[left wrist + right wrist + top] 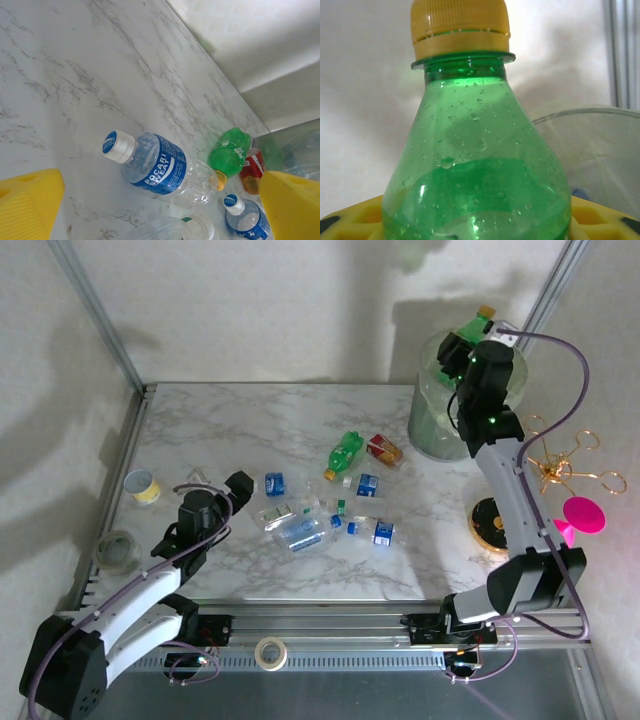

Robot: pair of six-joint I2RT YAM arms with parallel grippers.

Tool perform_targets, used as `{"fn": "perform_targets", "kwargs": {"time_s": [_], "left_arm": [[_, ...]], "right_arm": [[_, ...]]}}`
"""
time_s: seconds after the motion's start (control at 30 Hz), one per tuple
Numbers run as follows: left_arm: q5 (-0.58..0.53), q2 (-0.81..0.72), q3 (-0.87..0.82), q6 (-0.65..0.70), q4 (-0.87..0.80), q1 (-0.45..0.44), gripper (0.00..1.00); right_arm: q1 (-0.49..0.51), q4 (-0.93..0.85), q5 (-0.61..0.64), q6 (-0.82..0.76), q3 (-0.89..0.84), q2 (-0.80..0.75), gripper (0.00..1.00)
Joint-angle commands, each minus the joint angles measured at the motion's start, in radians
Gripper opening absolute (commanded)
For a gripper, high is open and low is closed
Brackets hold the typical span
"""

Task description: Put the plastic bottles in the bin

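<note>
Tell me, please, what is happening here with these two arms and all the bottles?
Two robot arms are putting plastic bottles into a bin. The right claw is shut on a green bottle with a yellow cap and holds it over the bin at the far right. The left claw is open and hovers above a clear blue-labelled bottle. Several other bottles lie in the middle of the marble table.

Scattered bottles [300, 525] clutter mid-table; open marble [250, 425] lies beyond them
</note>
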Motion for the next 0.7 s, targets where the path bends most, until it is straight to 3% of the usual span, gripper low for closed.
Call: {"fn": "perform_targets", "kwargs": {"time_s": [0.0,0.4,0.57,0.67], "left_arm": [[0.034,-0.038,-0.029,0.029,0.019,0.009,1.0],[0.095,-0.043,-0.008,0.059,0.002,0.009,1.0],[0.109,-0.049,-0.003,0.089,-0.019,0.009,1.0],[0.102,-0.05,-0.004,0.105,-0.026,0.009,0.99]], "right_arm": [[-0.036,0.073,0.018,0.043,0.036,0.048,0.39],[-0.073,0.038,0.038,0.036,0.057,0.222,0.44],[-0.077,0.005,0.034,0.041,0.078,0.262,0.55],[-0.077,-0.004,0.031,0.047,0.087,0.27,0.67]]}}
